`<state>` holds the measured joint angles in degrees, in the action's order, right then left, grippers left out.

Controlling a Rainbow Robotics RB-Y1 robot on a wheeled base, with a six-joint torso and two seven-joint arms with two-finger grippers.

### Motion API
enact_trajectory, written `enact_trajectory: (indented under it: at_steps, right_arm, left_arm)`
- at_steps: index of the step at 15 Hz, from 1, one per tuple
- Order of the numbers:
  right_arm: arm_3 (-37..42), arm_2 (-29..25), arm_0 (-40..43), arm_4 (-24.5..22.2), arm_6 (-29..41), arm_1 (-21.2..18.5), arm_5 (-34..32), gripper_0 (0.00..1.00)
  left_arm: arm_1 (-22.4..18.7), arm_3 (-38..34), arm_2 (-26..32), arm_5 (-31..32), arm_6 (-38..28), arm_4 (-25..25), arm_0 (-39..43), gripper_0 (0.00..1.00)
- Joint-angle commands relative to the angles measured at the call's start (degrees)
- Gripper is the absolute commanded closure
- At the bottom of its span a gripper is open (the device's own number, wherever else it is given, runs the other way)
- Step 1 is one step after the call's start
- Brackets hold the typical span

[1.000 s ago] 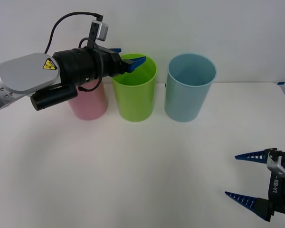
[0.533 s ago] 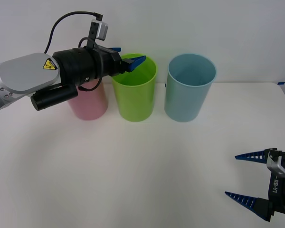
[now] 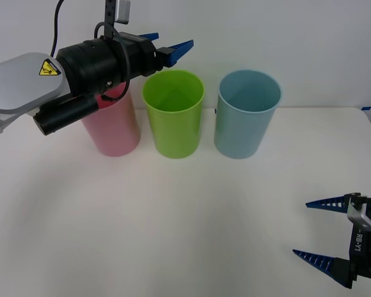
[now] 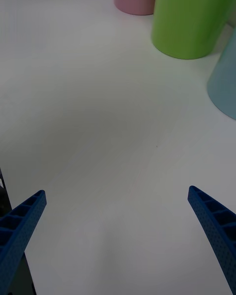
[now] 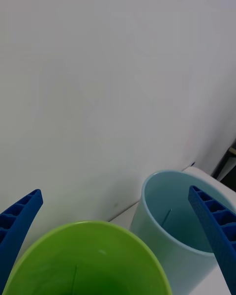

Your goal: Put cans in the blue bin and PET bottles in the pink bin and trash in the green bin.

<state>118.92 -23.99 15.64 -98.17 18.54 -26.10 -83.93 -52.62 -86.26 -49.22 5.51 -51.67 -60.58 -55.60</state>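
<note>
While the left gripper [image 3: 167, 47] hangs above the rim of the green bin [image 3: 173, 114] with its blue fingers spread apart and nothing between them, the right gripper [image 3: 318, 230] waits low near the table's [image 3: 185, 223] front right corner, its fingers likewise wide apart and empty. Behind the left arm stands the pink bin [image 3: 114, 127]; the blue bin [image 3: 247, 114] stands just right of the green one.

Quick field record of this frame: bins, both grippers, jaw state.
bins: pink bin, green bin, blue bin, upright in a row on the table, left to right
left gripper: jaws open, empty, above the green bin's rim
right gripper: jaws open, empty, low over the table's near right
</note>
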Motion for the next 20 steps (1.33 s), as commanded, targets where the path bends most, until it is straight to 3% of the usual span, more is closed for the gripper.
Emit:
enact_trajectory:
  at_steps: [1,4,9,11,13,17,20]
  right_arm:
    - [0.0,0.0,0.0,0.0,0.01,0.0,0.0,0.0]
    - [0.0,0.0,0.0,0.0,0.01,0.0,0.0,0.0]
    - [0.0,0.0,0.0,0.0,0.01,0.0,0.0,0.0]
    - [0.0,0.0,0.0,0.0,0.01,0.0,0.0,0.0]
    - [0.0,0.0,0.0,0.0,0.01,0.0,0.0,0.0]
    - [0.0,0.0,0.0,0.0,0.01,0.0,0.0,0.0]
    - [0.0,0.0,0.0,0.0,0.01,0.0,0.0,0.0]
  left_arm:
    - [0.06,-2.59,8.35,4.68,0.34,-0.5,3.66,0.0]
    - [0.06,-8.13,16.43,6.18,0.78,-1.82,9.28,0.0]
    - [2.43,-16.57,33.05,16.37,0.34,-10.08,22.47,0.0]
    - [2.78,-19.03,37.26,19.98,0.43,-10.78,27.13,0.0]
    - [3.75,-21.49,40.43,21.73,0.08,-14.65,31.96,0.0]
    - [10.69,-26.41,53.0,35.62,-0.28,-22.12,42.33,0.0]
    - [14.03,-29.75,59.24,42.21,0.25,-23.17,49.01,0.0]
